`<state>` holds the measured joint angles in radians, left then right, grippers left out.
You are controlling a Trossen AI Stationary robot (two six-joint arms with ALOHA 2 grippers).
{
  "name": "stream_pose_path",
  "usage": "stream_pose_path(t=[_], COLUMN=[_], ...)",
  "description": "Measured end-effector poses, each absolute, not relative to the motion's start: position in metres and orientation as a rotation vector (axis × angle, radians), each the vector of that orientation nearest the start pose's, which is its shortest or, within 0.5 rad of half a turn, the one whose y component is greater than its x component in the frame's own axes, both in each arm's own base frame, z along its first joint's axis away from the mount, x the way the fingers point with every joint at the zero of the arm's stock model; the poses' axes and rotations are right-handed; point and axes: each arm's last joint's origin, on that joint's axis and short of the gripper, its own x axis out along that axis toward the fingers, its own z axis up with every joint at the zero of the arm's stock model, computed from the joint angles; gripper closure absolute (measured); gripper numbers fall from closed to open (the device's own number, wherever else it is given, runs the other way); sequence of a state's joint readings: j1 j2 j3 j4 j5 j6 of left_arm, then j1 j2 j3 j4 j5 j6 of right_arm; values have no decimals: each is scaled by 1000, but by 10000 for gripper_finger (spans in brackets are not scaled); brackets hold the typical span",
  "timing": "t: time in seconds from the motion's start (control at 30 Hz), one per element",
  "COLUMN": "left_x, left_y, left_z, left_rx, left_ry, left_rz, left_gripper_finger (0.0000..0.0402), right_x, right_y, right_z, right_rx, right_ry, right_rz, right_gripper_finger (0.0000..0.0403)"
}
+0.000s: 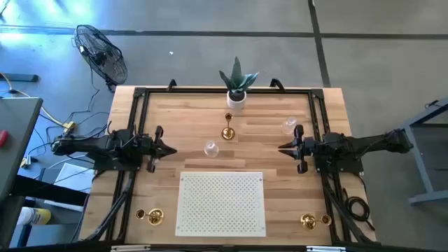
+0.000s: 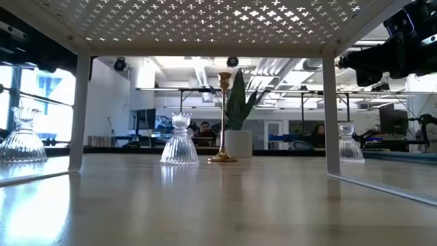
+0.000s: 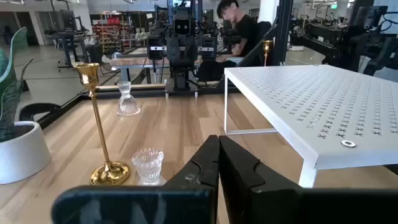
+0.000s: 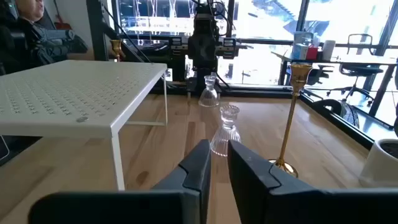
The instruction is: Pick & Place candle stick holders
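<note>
A tall gold candle stick holder [image 1: 228,130] stands on its round base at the table's middle, in front of the plant pot. One clear glass holder [image 1: 211,148] stands just near-left of it, another [image 1: 289,126] toward the right arm. A third glass holder [image 2: 20,137] shows at the left of the low view. Two more gold holders stand at the near left [image 1: 150,215] and near right [image 1: 311,221] corners. My left gripper [image 1: 171,149] hovers shut at the left. My right gripper [image 1: 283,148] faces it from the right, with a narrow gap between its fingers and nothing in them.
A white perforated shelf [image 1: 222,203] on thin legs [image 2: 331,109] stands over the near middle of the table. A white pot with a green plant [image 1: 236,98] sits at the far edge. Bare wood lies between the grippers and the shelf. A person [image 3: 239,28] sits beyond the table.
</note>
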<state>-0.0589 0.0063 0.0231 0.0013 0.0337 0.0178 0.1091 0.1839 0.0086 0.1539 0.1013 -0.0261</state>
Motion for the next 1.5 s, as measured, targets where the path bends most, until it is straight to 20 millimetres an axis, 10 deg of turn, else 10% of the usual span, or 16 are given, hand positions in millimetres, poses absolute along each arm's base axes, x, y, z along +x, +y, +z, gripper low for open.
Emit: stream_pose_path(t=[1.5], left_x=[96], left_y=[-7], left_z=[171], left_rx=[18], left_ry=[-19], left_rz=[-92], left_gripper_finger=[400], right_x=[108], right_y=[9], right_z=[166], right_rx=[-28], right_ry=[21], right_rz=[8], right_gripper_finger=[356])
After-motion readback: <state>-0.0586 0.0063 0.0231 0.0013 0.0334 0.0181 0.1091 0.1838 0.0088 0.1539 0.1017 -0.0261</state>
